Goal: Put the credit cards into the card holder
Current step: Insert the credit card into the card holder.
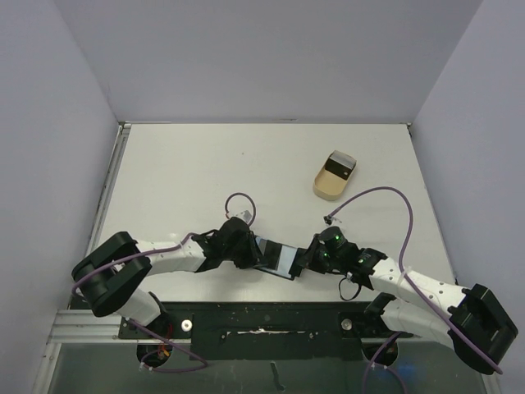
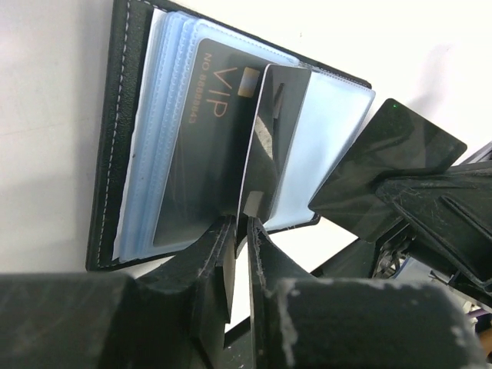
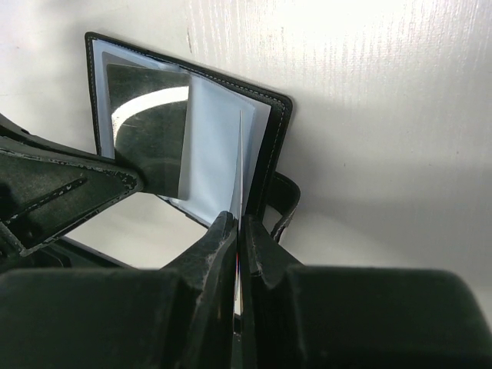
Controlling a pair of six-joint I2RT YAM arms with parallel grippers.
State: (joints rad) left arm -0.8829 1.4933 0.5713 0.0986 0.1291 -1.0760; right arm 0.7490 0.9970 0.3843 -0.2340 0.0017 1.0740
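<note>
A: Card holder [image 1: 279, 259] position?
B: Open flat on the table [image 1: 205, 164], lower centre of the top view, between both grippers.
A: Left gripper [image 2: 240, 231]?
B: Jaws nearly closed. The dark card [image 2: 273, 131] stands tilted with its lower edge between them and looks pinched. It leans over the VIP card [image 2: 201, 146], which sits in a sleeve.
A: Right gripper [image 3: 237, 231]?
B: Closed tight on another dark card, held upright.
</note>
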